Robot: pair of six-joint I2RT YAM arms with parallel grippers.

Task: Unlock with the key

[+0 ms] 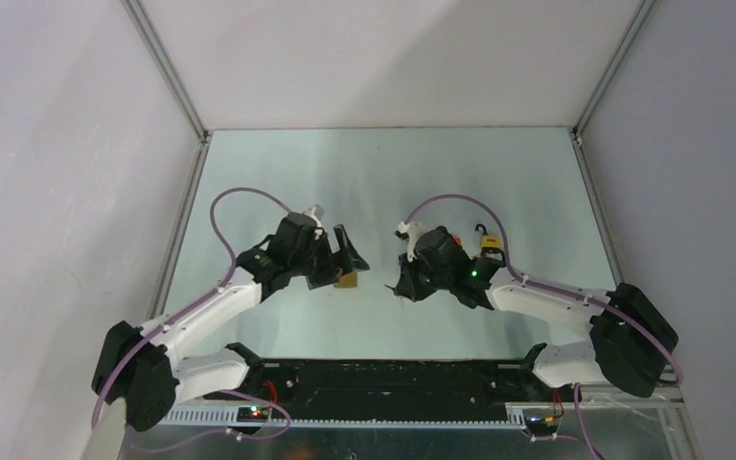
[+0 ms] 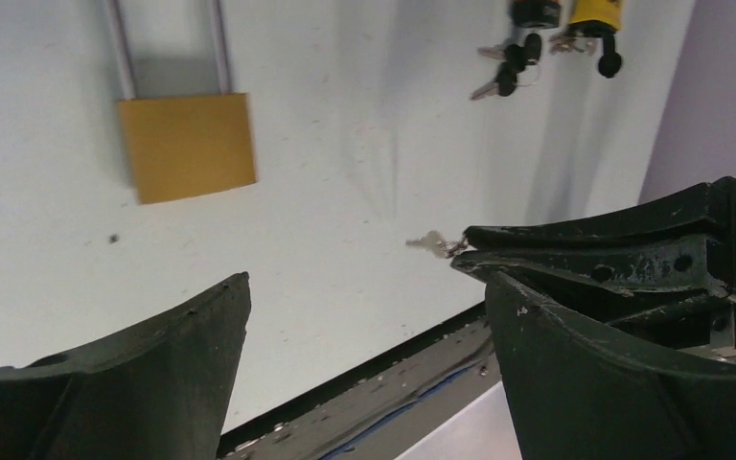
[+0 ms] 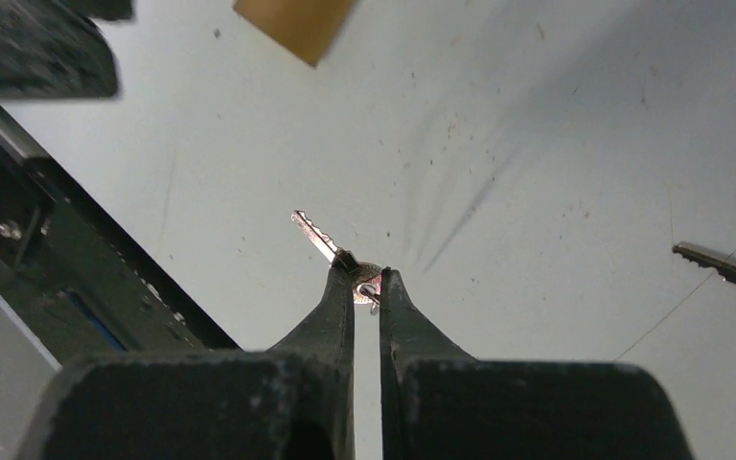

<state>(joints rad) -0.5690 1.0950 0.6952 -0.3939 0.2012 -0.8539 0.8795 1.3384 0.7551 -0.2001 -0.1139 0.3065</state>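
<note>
A brass padlock (image 2: pixel 187 146) with a steel shackle lies flat on the table, just ahead of my left gripper (image 2: pixel 366 287); it also shows under the left fingers in the top view (image 1: pixel 348 280). The left gripper (image 1: pixel 349 255) is open and empty, above the table. My right gripper (image 3: pixel 364 273) is shut on the head of a small silver key (image 3: pixel 318 236), whose blade points forward and left toward the padlock's corner (image 3: pixel 297 24). In the left wrist view the held key (image 2: pixel 431 243) sticks out of the right fingers (image 2: pixel 575 251), to the padlock's right and apart from it.
A yellow padlock (image 1: pixel 489 245) and black-headed keys (image 2: pixel 508 72) lie behind the right gripper. One black-headed key (image 3: pixel 728 270) shows at the right. The black base rail (image 1: pixel 383 379) runs along the near table edge. Grey walls enclose the table.
</note>
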